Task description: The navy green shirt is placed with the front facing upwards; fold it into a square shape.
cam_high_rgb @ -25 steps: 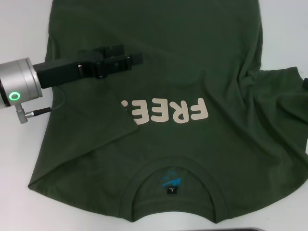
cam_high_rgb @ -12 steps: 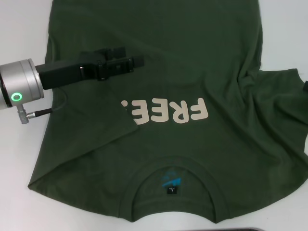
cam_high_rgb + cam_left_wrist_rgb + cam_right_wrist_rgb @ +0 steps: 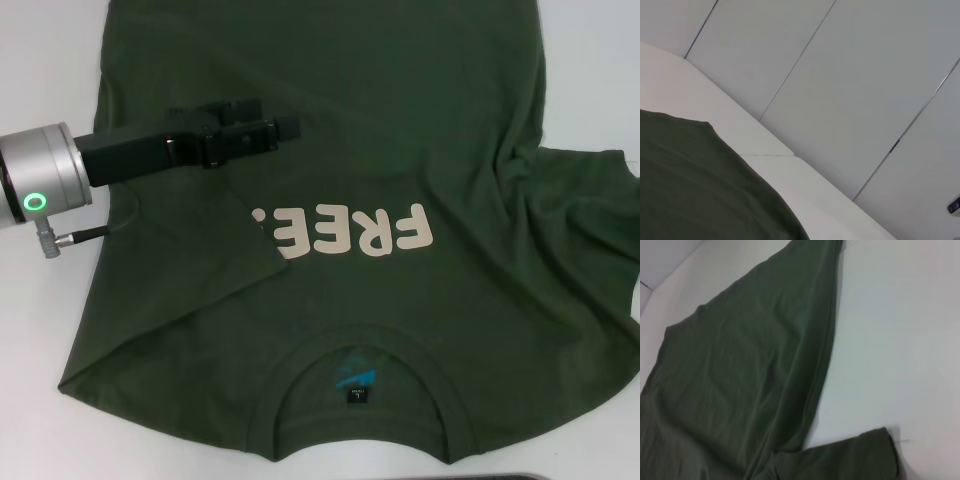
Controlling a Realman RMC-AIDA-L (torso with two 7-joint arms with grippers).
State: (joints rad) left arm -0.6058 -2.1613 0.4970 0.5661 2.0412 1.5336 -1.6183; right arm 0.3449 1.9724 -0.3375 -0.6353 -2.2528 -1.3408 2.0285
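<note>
The navy green shirt [image 3: 400,120] lies front up on the white table [image 3: 590,70], collar [image 3: 360,352] nearest me. Its cream letters [image 3: 350,232] are partly covered where the left side and sleeve are folded inward over the chest [image 3: 170,270]. The right sleeve [image 3: 590,210] sticks out, rumpled. My left gripper [image 3: 285,127] hovers over the shirt's left half, pointing toward its middle, with nothing seen in it. The left wrist view shows a shirt edge [image 3: 690,185]. In the right wrist view, the shirt body [image 3: 740,380] and a sleeve end [image 3: 860,455] lie on the table.
Bare white table lies left of the shirt under my left arm [image 3: 45,180] and at the far right. A grey panelled wall [image 3: 840,75] rises behind the table. A dark edge [image 3: 540,477] shows at the bottom of the head view.
My left gripper has stayed where it was. A dark shape at the right edge of the head view has slipped out of sight. The shirt lies as before.
</note>
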